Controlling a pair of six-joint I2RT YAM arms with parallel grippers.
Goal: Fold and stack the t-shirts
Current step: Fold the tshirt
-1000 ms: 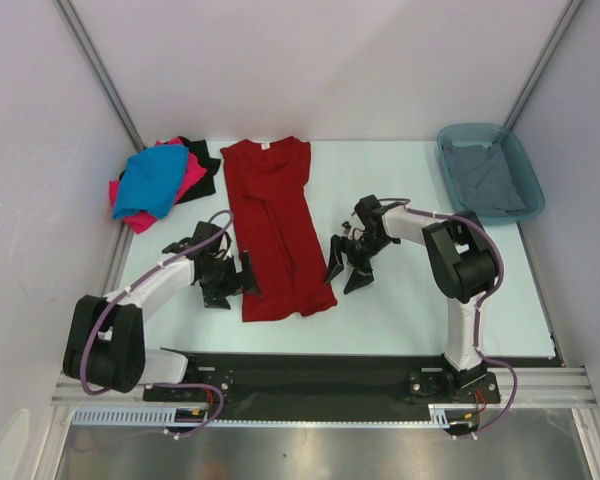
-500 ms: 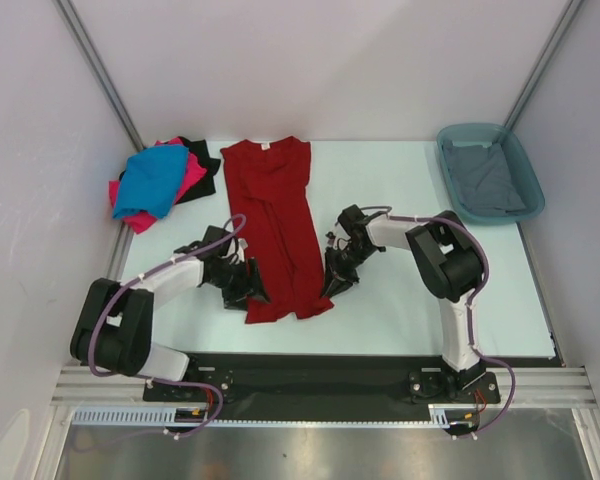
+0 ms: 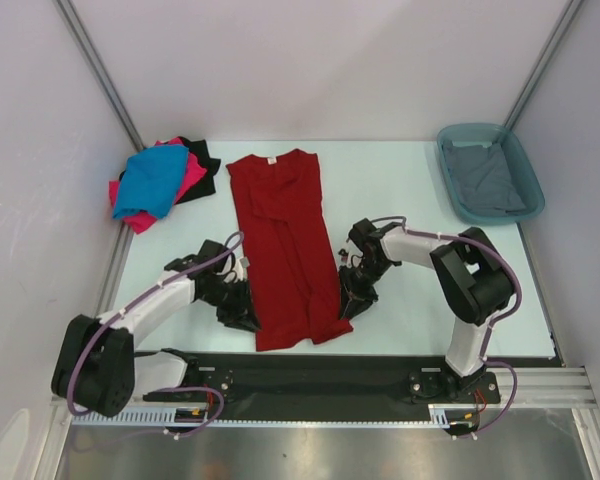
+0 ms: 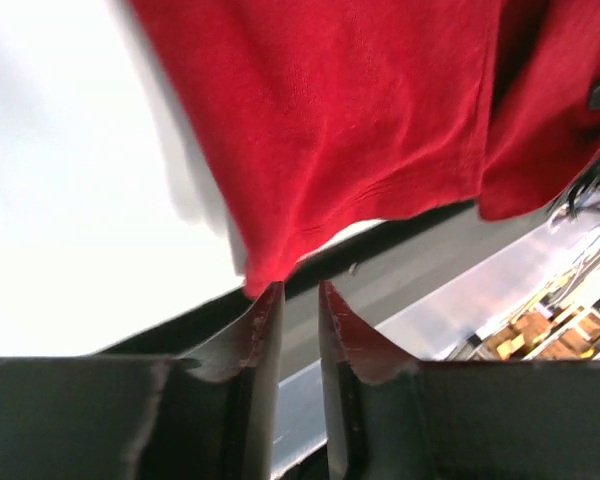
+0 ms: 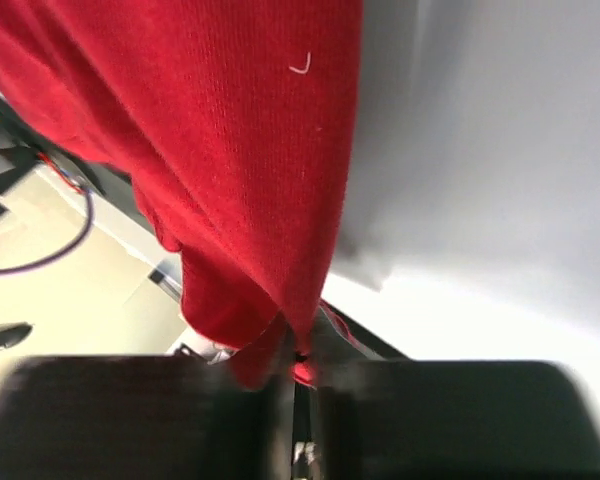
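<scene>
- Camera overhead: dark red t-shirt (image 3: 285, 240) lies lengthwise on the surface (image 3: 405, 312). My left pincer (image 3: 245, 312) sits at its near left corner, and my right pincer (image 3: 352, 300) at its near right edge.
- Left wrist: the red hem corner draws to a point at one fingertip (image 4: 265, 320). A slim gap shows between my fingers, so I cannot tell whether they grip.
- Right wrist: my fingers press together, pinching a fold of the red cloth.

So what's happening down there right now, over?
Right gripper shut on near hem of dark red shirt. Left gripper at other corner, narrow gap, hold unclear. Nothing on the shirt; other shirts piled far left.
</scene>
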